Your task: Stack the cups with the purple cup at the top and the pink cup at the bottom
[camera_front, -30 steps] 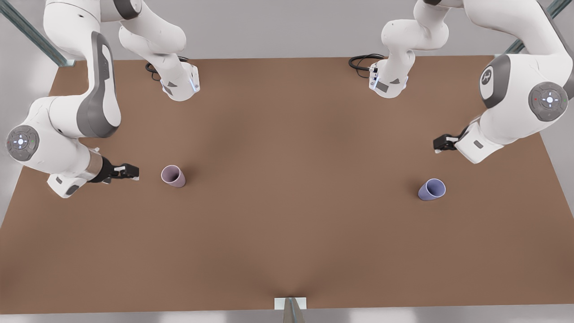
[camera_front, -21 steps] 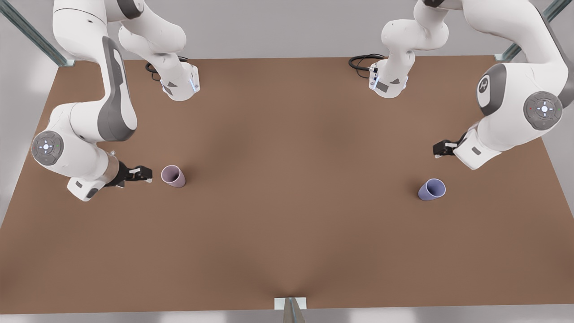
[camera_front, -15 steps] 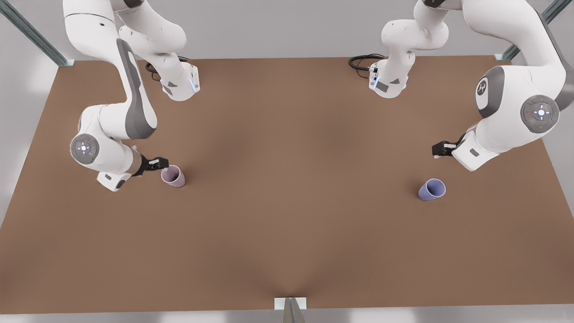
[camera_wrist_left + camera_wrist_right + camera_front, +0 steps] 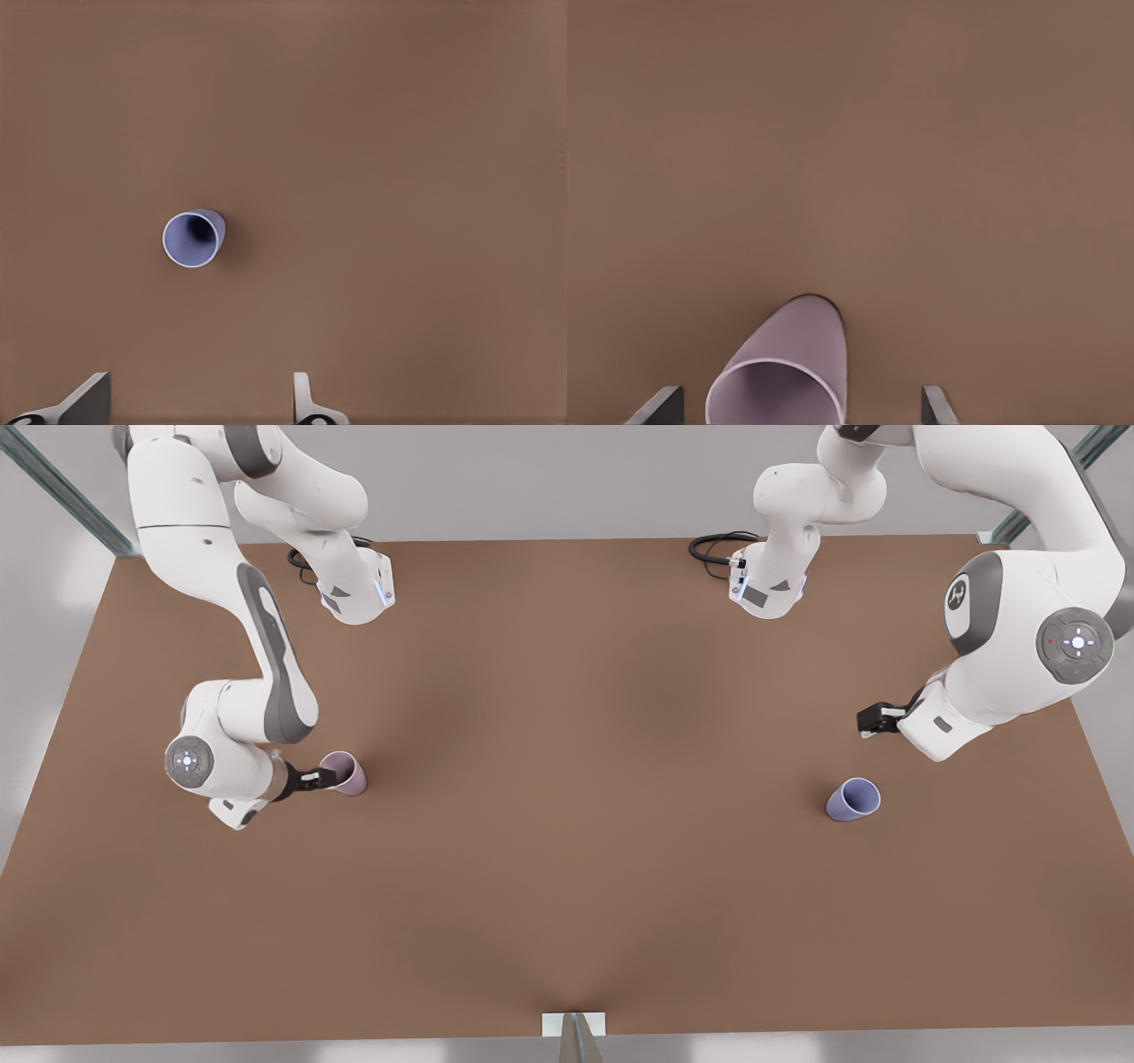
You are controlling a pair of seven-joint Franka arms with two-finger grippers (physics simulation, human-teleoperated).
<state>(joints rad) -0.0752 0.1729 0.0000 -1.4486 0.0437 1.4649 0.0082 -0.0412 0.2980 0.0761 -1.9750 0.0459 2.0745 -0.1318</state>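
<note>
right tool (image 4: 326,778) at pink cup (image 4: 347,773); purple cup (image 4: 854,799) apart

This is a robot test cell rendered in simulation, not a home or shop. A broad, plain brown worktop (image 4: 567,824) fills the scene, bare of any household clutter, under flat grey surroundings with no furniture, windows or shelving. Two white industrial-style arms are mounted by their bases (image 4: 354,593) (image 4: 766,589) along the worktop's far edge, with black cables (image 4: 713,547) coiled beside them. Metal frame struts (image 4: 62,491) (image 4: 1045,487) slant away from the two far corners, as on a lab rig. A small pale bracket (image 4: 573,1025) sits at the middle of the near edge. The even lighting and textureless surfaces have the look of a simulator's render.
</note>
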